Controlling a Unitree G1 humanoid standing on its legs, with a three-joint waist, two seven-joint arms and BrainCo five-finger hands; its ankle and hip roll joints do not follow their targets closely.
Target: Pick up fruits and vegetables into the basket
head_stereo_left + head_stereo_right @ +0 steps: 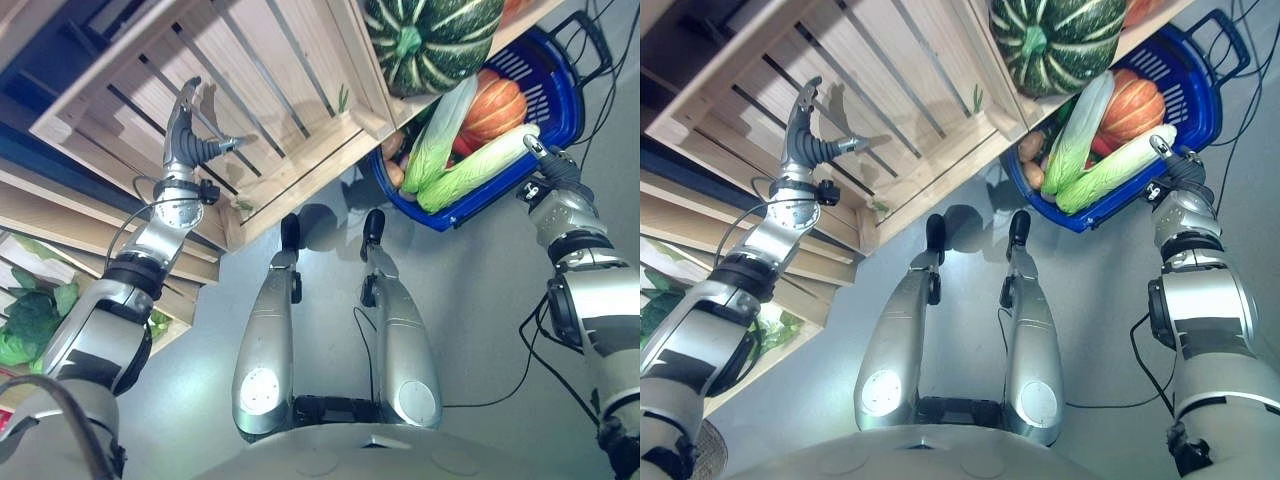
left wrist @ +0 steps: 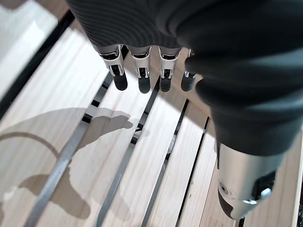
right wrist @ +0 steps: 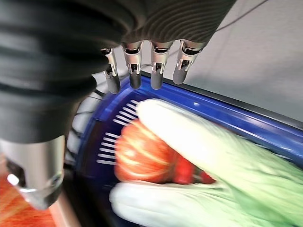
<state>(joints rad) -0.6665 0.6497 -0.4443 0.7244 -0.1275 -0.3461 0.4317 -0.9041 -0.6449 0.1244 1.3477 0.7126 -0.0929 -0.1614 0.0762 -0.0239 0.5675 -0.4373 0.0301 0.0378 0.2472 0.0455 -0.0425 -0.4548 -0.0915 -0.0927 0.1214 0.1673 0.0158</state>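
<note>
Lying in blue basket [image 1: 556, 105] — cabbages [image 1: 478, 167] just beside right hand [image 1: 545, 163]

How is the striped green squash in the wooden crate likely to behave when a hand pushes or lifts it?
The striped green squash looks rounded and ribbed, so a push would probably roll it inside the wooden crate. It looks bulky beside the orange pumpkin in the blue basket, so likely heavy. Its glossy rind may be slippery.

A slatted wooden crate [image 1: 240, 90] sits tilted on a wooden shelf [image 1: 60, 225] (its slats bare where the views reach). Beside it, a striped green squash [image 1: 432, 40] rests in the neighbouring crate compartment. Leafy greens [image 1: 30, 320] lie on a lower shelf tier.
</note>
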